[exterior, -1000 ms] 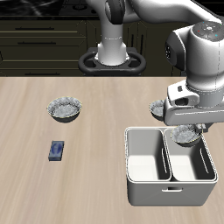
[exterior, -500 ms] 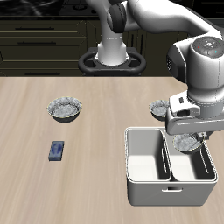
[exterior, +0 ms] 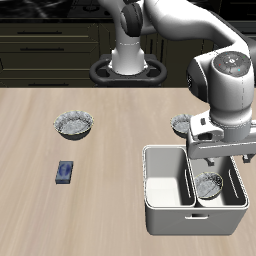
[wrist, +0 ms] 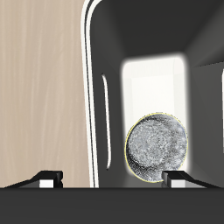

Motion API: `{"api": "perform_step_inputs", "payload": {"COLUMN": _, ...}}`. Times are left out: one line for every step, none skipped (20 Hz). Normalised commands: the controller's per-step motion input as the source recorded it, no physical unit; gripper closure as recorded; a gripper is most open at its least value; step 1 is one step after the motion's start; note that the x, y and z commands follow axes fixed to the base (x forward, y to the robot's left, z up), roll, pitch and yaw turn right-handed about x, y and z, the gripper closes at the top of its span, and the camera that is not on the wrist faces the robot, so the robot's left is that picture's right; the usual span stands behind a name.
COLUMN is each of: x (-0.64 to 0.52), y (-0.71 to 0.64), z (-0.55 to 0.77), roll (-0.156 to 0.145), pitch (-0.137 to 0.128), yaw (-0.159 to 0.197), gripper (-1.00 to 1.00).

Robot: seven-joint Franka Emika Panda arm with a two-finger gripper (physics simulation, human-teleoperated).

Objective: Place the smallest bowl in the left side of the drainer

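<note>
The bowl (exterior: 209, 185) lies down in 1 compartment of the drainer (exterior: 165, 218), beside the middle wall, apart from my hand (exterior: 221, 153), which hangs above it with fingers (wrist: 51, 179) spread wide and holding nothing. It is round, grey-white with dark speckles (wrist: 157, 145). 2 more bowls sit on the surface (exterior: 100, 195): 1 (exterior: 183, 124) just behind the drainer, a wider 1 (exterior: 75, 124) well apart. A small blue box (exterior: 65, 172) lies nearer the front edge. Dark cabinets (exterior: 50, 45) stand behind.
</note>
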Motion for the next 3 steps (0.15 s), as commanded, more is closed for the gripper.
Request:
{"api": "perform_step_inputs", "payload": {"x": -0.05, "y": -0.03, "z": 0.01, "roll": -0.014, "pitch": -0.038, "yaw": 0.075, "gripper": -1.0}}
{"api": "perform_step_inputs", "payload": {"x": 0.1, "y": -0.04, "z": -0.04, "roll": 0.015, "pitch": 0.033, "yaw": -0.053, "gripper": -1.0}}
{"api": "perform_step_inputs", "payload": {"x": -0.02, "y": -0.1, "z": 0.05, "roll": -0.018, "pitch": -0.027, "yaw": -0.005, "gripper": -1.0}}
